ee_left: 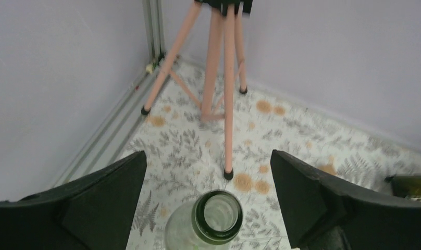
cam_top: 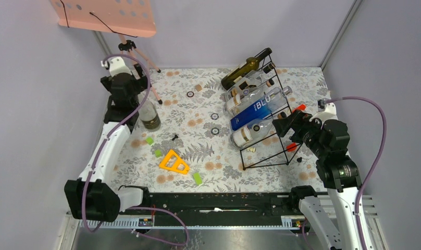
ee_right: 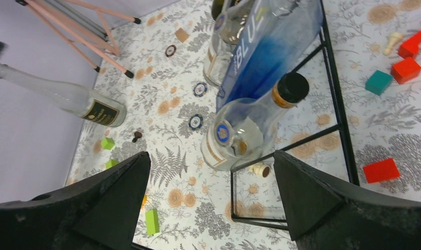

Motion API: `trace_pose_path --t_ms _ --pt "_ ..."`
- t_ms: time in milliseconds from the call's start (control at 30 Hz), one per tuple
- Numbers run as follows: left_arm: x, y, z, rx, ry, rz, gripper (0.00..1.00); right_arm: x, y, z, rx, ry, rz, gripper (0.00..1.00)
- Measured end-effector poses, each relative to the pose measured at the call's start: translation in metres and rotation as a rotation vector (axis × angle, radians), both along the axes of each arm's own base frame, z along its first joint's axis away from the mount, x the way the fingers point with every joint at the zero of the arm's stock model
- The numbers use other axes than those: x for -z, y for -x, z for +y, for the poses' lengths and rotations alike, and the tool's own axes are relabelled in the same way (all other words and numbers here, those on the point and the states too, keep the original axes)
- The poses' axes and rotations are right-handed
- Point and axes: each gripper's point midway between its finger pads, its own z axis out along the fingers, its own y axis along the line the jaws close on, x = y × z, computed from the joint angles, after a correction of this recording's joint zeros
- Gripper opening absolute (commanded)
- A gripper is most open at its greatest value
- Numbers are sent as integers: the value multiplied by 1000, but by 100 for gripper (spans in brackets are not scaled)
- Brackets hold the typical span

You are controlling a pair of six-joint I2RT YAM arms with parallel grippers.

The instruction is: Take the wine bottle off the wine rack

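Note:
The black wire wine rack (cam_top: 265,165) stands at the right of the table and holds several slanted bottles: a dark green one (cam_top: 245,70), a blue one (cam_top: 258,109) and a clear one lowest (cam_top: 252,133). My right gripper (cam_top: 281,125) is open beside the rack's right side, touching nothing. In the right wrist view the rack (ee_right: 260,222) and the lowest clear bottle (ee_right: 239,135) lie ahead of the open gripper (ee_right: 211,156). My left gripper (cam_top: 138,99) is open over an upright clear bottle (cam_top: 148,114). Its green-rimmed mouth (ee_left: 217,216) sits between the spread jaws, untouched.
A pink tripod stand (cam_top: 138,52) with a pink board (cam_top: 104,15) stands at the back left, close behind the left gripper. An orange triangle (cam_top: 173,162), green blocks (cam_top: 198,178) and small rings (cam_top: 214,116) lie mid-table. Red blocks (ee_right: 406,67) and a teal block (ee_right: 379,82) lie right of the rack.

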Motion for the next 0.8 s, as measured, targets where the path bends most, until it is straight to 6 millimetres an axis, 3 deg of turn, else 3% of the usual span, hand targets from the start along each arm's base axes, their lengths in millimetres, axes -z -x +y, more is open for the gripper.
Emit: trace_pose_path --t_ms 233,333,400,500,600,800 --pt "-101 28 -5 13 76 -83 99 8 -2 -12 62 37 72 95" --pt "-135 48 -22 88 96 -131 99 8 -5 -15 87 47 101 95" --pt "-151 62 -49 172 96 -146 99 9 -7 -17 101 49 117 95" --pt "-163 79 -104 342 90 -145 99 13 -8 -19 121 49 144 95" --pt "-162 95 -165 526 86 -116 99 18 -10 -23 144 51 167 95" --pt "-114 123 -272 841 32 22 99 21 -12 -25 180 27 193 90"
